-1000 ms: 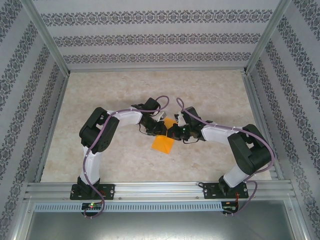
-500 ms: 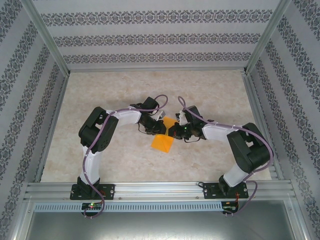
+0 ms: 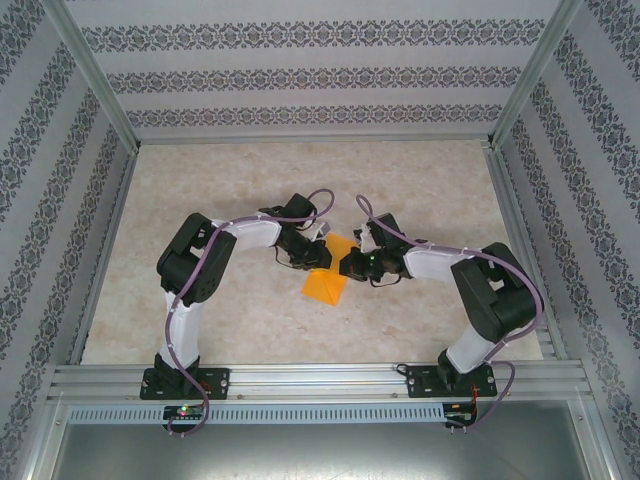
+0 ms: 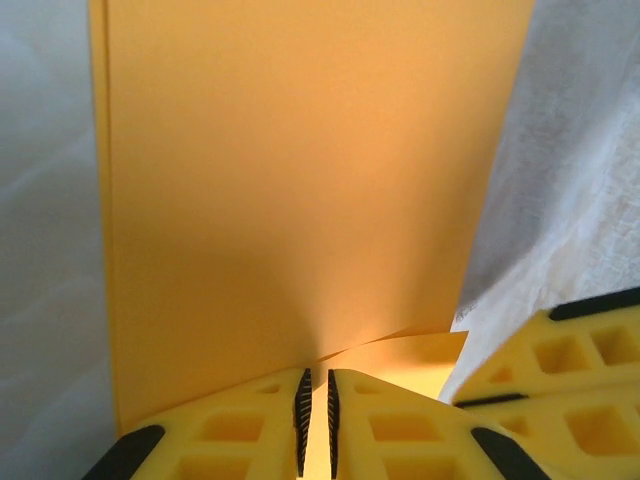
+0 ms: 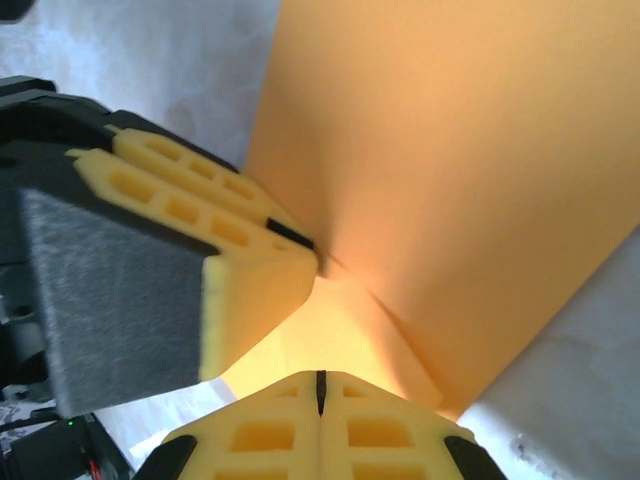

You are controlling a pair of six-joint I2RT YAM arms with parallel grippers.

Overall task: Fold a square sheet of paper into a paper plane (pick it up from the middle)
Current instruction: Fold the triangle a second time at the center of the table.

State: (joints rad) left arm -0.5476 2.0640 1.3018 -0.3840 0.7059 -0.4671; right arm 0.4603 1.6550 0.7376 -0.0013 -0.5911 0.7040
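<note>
With left tool [image 4: 316, 390] part open and right tool [image 5: 320, 385] pinched shut on the orange paper [image 4: 300, 200], we should keep its edges aligned while creasing.

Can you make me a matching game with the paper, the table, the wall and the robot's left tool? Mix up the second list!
Things:
1. paper
2. table
3. wall
4. left tool

Descriptions:
A. striped pattern
B. part open at the paper
C. orange
D. pale and marbled

Pairs: 1-C, 2-D, 3-A, 4-B
</note>
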